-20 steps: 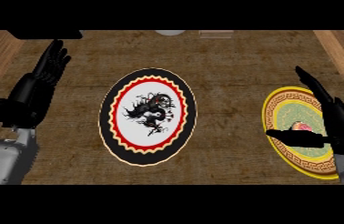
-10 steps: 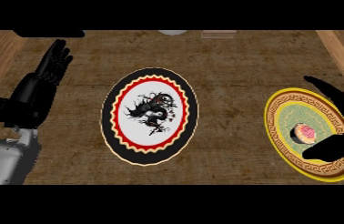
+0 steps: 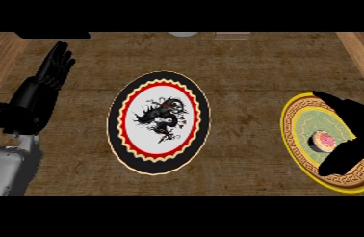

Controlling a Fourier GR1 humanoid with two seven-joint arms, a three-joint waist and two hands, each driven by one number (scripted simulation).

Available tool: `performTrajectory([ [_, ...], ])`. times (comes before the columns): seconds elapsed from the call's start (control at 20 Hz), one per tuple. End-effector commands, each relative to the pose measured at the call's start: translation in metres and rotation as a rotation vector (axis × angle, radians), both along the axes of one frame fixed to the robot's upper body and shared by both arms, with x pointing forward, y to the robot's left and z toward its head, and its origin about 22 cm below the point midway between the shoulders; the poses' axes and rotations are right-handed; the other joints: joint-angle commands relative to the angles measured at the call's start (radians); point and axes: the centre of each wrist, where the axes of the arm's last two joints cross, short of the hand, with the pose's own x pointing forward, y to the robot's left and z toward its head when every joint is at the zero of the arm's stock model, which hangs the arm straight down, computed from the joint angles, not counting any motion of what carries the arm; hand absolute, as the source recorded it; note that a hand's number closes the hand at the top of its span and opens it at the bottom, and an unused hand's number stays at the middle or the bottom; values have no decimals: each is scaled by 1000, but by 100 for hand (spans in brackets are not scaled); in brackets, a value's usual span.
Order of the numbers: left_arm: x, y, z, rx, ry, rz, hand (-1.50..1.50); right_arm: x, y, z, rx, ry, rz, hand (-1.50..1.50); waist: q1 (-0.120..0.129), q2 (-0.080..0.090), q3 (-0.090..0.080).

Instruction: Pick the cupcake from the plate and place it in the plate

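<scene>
Brown, wood-grained counter fills the view, with wooden edging at the far left and far right. Two plates lie on it. A dragon plate, black-rimmed with a red scalloped ring and a white middle, sits at the centre. A yellow plate, gold-bordered with a pale green middle, sits at the right edge and is partly cut off by it.

Judging by how things lie, the task is at its start. The cupcake, pink-topped, sits on the yellow plate, not lifted, and the dragon plate holds nothing. Left to do: close on the cupcake, raise it, carry it left across the bare counter, and set it on the dragon plate.

The right hand comes in from the right edge over the yellow plate. One dark part of it reaches across the plate's far side above the cupcake, and a larger part lies on the near side, so the cupcake sits in the gap between them, bracketed but with its top showing. The fingers look spread rather than curled round it; whether any of them touch it I cannot tell.

The left hand rests at the left, fingers straight and pointing away, holding nothing, well apart from both plates.
</scene>
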Motion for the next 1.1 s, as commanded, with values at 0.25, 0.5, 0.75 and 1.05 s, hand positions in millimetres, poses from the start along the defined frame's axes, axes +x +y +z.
performTrajectory([
  [0.25,-9,-12,3,-3,-19,7,0,11,-11,-23,-139,116,-73,-150,-1,0,1],
  [0.5,1,-2,17,5,10,2,0,17,-31,-36,-127,129,-97,-150,-4,0,1],
  [0.75,1,0,6,-3,-5,-13,0,31,-16,-88,-136,167,-81,-150,5,2,2],
  [1.05,-5,-5,-2,3,-6,10,0,16,-40,-97,-107,202,-87,-150,-1,0,1],
])
